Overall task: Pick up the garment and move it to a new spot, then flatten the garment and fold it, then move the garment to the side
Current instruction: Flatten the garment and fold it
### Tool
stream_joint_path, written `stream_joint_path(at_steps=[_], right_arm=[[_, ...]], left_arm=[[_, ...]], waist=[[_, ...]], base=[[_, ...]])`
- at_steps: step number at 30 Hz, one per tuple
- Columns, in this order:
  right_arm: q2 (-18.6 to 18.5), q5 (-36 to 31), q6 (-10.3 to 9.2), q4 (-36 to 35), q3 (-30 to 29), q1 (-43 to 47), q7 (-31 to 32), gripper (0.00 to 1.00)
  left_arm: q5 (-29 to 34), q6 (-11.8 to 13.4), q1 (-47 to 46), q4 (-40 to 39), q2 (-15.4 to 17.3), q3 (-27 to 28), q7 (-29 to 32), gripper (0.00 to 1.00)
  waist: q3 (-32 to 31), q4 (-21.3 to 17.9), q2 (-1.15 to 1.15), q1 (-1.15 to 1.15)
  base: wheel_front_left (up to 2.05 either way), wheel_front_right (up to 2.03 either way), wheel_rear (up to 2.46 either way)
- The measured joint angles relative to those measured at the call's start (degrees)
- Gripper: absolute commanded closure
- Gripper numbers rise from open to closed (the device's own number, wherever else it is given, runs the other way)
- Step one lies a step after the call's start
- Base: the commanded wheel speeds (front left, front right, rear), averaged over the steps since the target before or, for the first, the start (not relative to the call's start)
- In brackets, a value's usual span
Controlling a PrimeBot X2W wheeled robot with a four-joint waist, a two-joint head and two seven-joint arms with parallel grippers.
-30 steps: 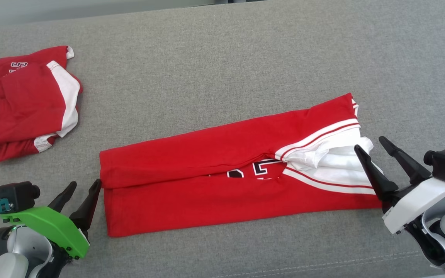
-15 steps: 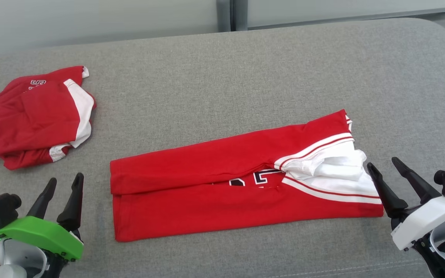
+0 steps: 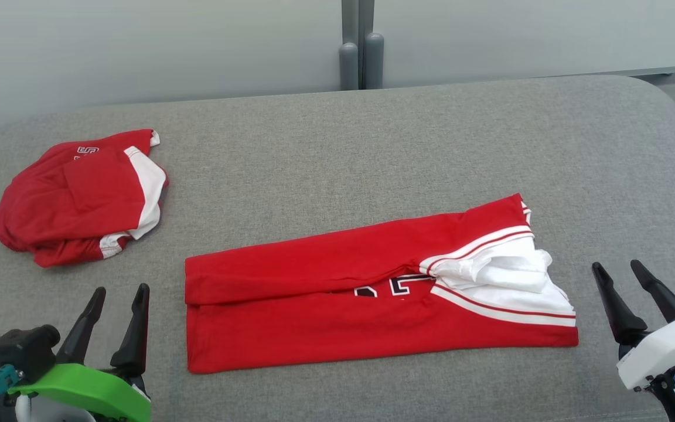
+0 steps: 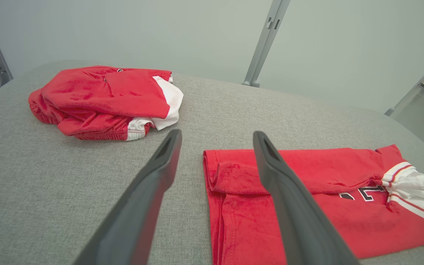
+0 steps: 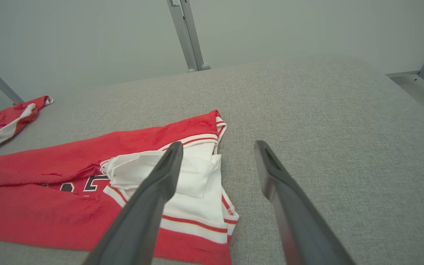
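Both arms have drawn back from the garment since a second ago. My left fingers, which were touching its hem end, now stand clear of it. My right fingers, which were over the white sleeve, sit off its right end with bare bench between. My head camera has also tipped up, so the whole picture has slid down and I now see the wall and a post behind the bench.

Both pairs of fingers are spread wide and hold nothing. I see the garment lying flat as a long folded strip across the middle of the bench, slanting a little. Its hem end points toward my left and its bunched white sleeve toward my right. A second red pile lies at the far left, well apart from the strip.

I have open bench behind the garment up to the far edge, and more to the right, out to the rounded corner. A bare lane runs between pile and strip.
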Motion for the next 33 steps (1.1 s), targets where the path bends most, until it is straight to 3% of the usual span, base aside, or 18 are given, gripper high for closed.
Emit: stream_joint_path(at_steps=[17, 27, 33], right_arm=[[1.7, 5.0, -0.44, 9.1, -5.9, -6.2, 2.0, 0.0], [4.9, 5.6, -0.45, 16.2, -2.9, -8.5, 5.3, 0.0], [6.4, 5.5, -0.25, 19.4, -1.6, -9.8, 6.2, 0.0]], left_arm=[[2.7, 1.0, 2.4, -5.9, -2.9, -2.7, -3.2, 0.0], [3.2, 1.5, 2.4, -5.8, -3.2, -2.5, -4.2, 0.0], [3.2, 1.9, 2.4, -5.8, -3.2, -1.7, -4.7, 0.0]], waist=[[4.9, 5.2, 0.0, 0.0], [8.0, 10.5, 0.0, 0.0], [9.2, 11.8, 0.0, 0.0]], base=[[0.0, 0.0, 0.0], [0.0, 0.0, 0.0], [0.0, 0.0, 0.0]])
